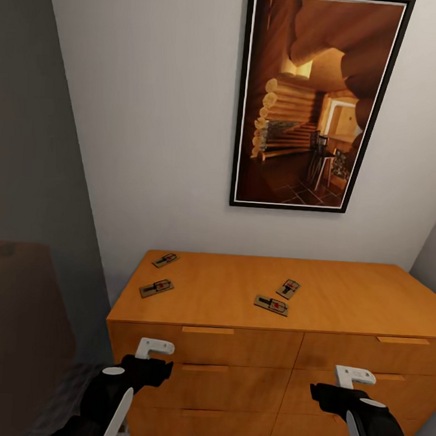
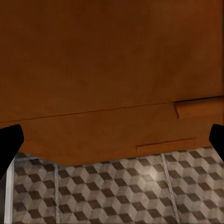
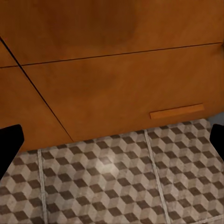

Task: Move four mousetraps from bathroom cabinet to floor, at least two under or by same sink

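Resting flat on top of the cabinet [image 1: 342,295] are all four mousetraps: two near its left end, mousetrap A [image 1: 165,260] toward the wall and mousetrap B [image 1: 156,288] nearer the front, and two close together mid-top, mousetrap C [image 1: 288,288] and mousetrap D [image 1: 271,305]. The left gripper [image 1: 149,359] and right gripper [image 1: 343,386] hang low before the drawer fronts, apart from them. Each has its jaws spread wide with nothing between them. The wrist views show drawer fronts above the cube-patterned bathroom floor [image 3: 112,186]. A framed picture [image 1: 314,101] hangs on the wall above.
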Robot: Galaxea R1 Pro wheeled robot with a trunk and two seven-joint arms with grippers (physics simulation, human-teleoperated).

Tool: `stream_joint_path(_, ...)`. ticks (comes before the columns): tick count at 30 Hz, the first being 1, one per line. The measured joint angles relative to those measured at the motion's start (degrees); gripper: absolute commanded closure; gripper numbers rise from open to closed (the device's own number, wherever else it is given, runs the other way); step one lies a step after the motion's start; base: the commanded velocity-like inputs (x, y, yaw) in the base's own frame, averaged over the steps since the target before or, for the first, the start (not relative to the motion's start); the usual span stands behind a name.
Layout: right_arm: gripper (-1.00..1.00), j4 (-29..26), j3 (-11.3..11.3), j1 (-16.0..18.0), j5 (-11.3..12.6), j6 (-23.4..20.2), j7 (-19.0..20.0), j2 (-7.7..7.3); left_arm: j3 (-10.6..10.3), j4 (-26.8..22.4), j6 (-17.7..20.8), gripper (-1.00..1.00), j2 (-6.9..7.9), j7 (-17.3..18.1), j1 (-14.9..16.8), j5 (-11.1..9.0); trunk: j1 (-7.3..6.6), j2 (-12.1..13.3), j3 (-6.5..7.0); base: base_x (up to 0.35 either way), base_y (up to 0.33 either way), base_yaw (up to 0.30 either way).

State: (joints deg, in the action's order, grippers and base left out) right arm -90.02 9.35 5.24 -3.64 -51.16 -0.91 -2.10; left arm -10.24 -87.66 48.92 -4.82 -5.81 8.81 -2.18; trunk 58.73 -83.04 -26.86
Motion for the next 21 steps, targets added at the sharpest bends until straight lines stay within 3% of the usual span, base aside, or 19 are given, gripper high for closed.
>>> stream_joint_path(10,-1.0,0.2,-0.1,0.1,-0.1,-0.1,0.0,0.01,-0.2,0.0,1.7,-1.0,-0.25,0.0,0.1,0.0,0.01,0.0,0.0,-0.034,0.0,0.0)
stream_joint_path(21,-1.0,0.2,-0.1,0.1,0.0,-0.2,0.0,0.0,-0.3,0.0,1.9,-1.0,-0.29,0.0,0.1,0.0,0.03,0.0,0.0,-0.295,0.0,0.0)
